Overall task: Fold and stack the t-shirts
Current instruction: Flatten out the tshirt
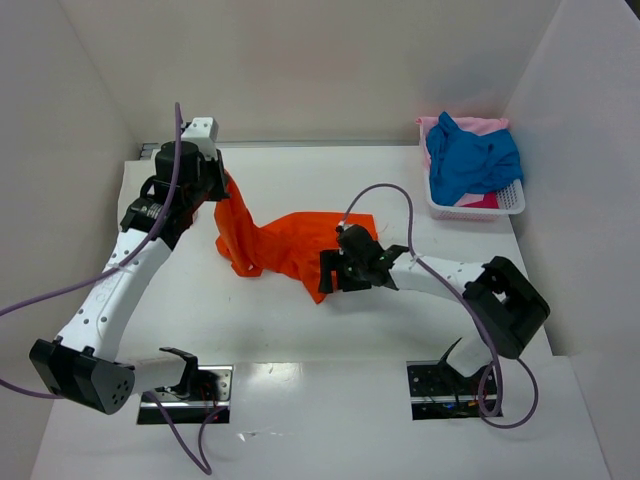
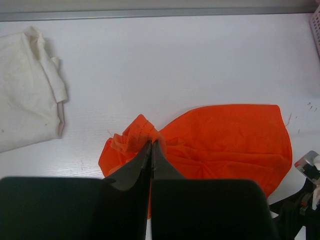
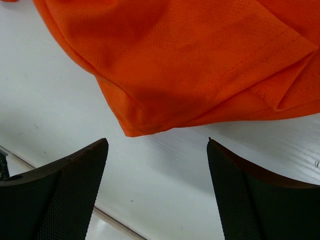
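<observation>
Left claw: my left claw [image 2: 151, 145] has its fingers pressed together on a bunched fold of the bright orange cloth t-shirt [image 2: 225, 145].
Lifted part: from above, I see the cloth rise in a ridge up to the left claw [image 1: 220, 190], while the rest of the orange shirt [image 1: 290, 245] lies on the white tabletop [image 1: 300, 340], stretching towards the other arm.
Right claw: my right claw [image 3: 157, 145] is spread wide and grips nothing; a hemmed corner of the orange shirt [image 3: 190, 60] lies just ahead of the gap between its fingertips, not touching them.
Right claw from above: the right claw [image 1: 330, 272] sits low at the shirt's near edge.
Cream shirt: a cream-white cloth t-shirt [image 2: 25, 90] lies folded on the tabletop, ahead and well to the left of the left claw.
Basket: far beyond the right claw, a white plastic basket [image 1: 480, 207] holds a bright blue cloth t-shirt [image 1: 470, 160] heaped over a pale pink cloth t-shirt [image 1: 480, 125].
</observation>
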Action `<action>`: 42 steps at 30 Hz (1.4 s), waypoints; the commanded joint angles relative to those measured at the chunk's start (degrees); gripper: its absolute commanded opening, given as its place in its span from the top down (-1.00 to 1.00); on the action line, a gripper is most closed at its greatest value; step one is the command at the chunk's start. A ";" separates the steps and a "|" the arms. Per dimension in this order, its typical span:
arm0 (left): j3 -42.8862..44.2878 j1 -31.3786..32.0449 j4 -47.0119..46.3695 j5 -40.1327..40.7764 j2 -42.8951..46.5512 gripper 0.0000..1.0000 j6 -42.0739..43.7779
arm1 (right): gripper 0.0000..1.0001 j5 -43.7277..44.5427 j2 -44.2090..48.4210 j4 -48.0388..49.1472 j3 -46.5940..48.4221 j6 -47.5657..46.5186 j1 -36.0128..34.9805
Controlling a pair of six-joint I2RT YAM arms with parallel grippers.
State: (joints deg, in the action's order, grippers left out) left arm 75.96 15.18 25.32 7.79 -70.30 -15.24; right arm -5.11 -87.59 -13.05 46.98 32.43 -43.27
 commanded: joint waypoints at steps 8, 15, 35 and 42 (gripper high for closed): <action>-0.31 -0.24 -1.59 0.21 0.69 1.00 0.12 | -0.29 1.41 -2.68 6.64 3.20 1.68 -0.50; -0.38 -0.24 -1.59 0.82 0.69 1.00 0.42 | -0.05 -0.29 -5.13 7.95 3.73 3.34 -0.50; -0.91 -0.24 -1.59 1.35 0.69 1.00 0.65 | 1.00 1.96 -6.49 6.54 4.87 3.35 -1.03; 1.32 -0.24 -0.80 2.49 0.69 1.00 1.17 | 1.00 7.38 -0.73 -0.33 12.61 2.09 -1.03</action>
State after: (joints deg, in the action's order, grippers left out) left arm 75.10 15.18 25.40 8.87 -70.30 -14.97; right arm -2.56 -93.99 -10.53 52.35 35.90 -43.64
